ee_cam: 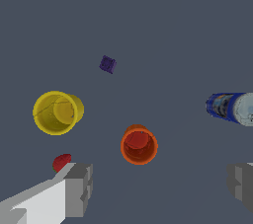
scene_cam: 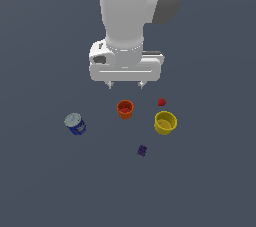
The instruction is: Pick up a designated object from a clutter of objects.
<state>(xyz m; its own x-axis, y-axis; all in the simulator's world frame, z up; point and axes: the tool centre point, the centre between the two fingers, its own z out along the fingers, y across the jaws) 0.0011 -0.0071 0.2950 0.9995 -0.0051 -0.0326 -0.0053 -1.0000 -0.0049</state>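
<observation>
While the gripper (scene_cam: 125, 85) hovered with fingers spread wide above the orange cup (scene_cam: 125, 109), a centred, vertical descent was advisable, avoiding the nearby red lump (scene_cam: 161, 102).

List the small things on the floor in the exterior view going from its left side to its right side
Blue can → orange cup → purple block → yellow cup. The red lump sits over the same stretch as the yellow cup, so its place in the order is unclear.
</observation>
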